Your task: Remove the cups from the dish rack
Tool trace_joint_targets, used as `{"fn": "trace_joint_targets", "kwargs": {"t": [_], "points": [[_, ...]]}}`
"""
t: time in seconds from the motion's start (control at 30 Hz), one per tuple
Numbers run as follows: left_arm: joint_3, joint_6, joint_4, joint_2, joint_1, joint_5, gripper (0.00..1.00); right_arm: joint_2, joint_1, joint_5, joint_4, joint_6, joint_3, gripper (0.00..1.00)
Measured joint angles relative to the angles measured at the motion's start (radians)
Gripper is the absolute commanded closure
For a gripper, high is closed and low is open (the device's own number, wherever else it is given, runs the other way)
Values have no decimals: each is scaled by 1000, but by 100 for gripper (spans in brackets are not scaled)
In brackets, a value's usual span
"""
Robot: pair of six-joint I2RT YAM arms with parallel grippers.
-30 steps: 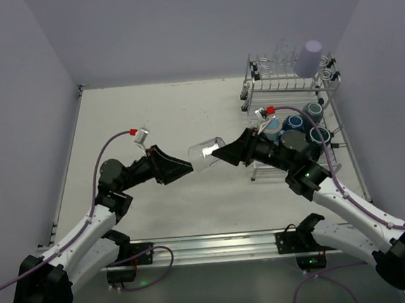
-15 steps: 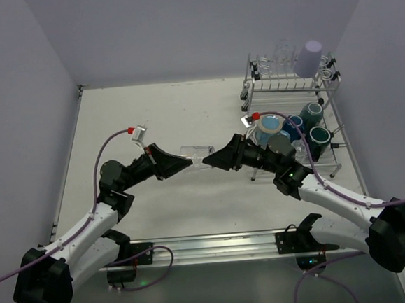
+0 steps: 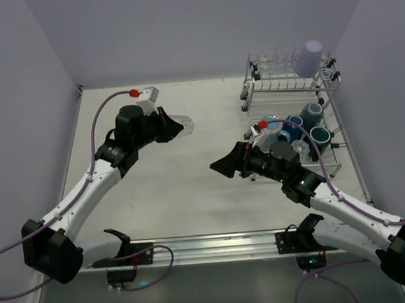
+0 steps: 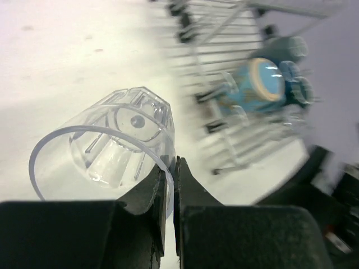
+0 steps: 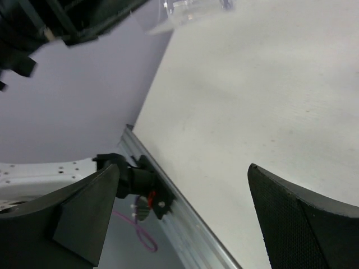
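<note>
Item: clear glass (image 4: 118, 143), faceted, thin-walled.
Location: tilted on side over worktop just left of centre, well apart from dish rack (image 3: 292, 83).
Held by: left end effector (image 4: 171, 168), pinched on rim, one finger inside.
Right end effector (image 3: 221, 166): spread wide, empty.
Handling, judged: light, rigid, slick, breakable; rim pinch suits; set down gently.
In rack: teal mugs (image 3: 305, 124), lavender tumbler (image 3: 309, 57).

The dish rack (image 3: 289, 92) stands at upper right, a tumbler (image 3: 309, 57) on its upper tier, mugs (image 3: 320, 135) in its lower. A glass (image 3: 183, 125) sits left of centre in the left gripper (image 3: 175, 128); the right gripper (image 3: 219, 167) lies lower right of it, apart.
</note>
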Motion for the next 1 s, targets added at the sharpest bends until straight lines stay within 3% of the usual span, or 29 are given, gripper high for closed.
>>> {"fn": "trace_joint_targets", "kwargs": {"t": [0.23, 0.43, 0.63, 0.7, 0.87, 0.93, 1.0], "points": [[284, 210, -347, 317, 79, -267, 100, -66, 0, 107, -240, -116, 7, 1], [338, 295, -533, 526, 206, -394, 100, -139, 1, 147, -348, -183, 6, 1], [364, 332, -635, 592, 253, -474, 100, -169, 1, 158, -364, -216, -10, 1], [371, 335, -637, 602, 256, -490, 94, -166, 1, 158, -367, -224, -14, 1], [372, 354, -639, 613, 262, -526, 45, -164, 1, 169, -368, -238, -14, 1], [372, 356, -638, 613, 267, -539, 33, -164, 1, 183, -374, -242, -14, 1], [372, 359, -639, 613, 273, -552, 28, -163, 1, 191, -386, -246, -14, 1]]}}
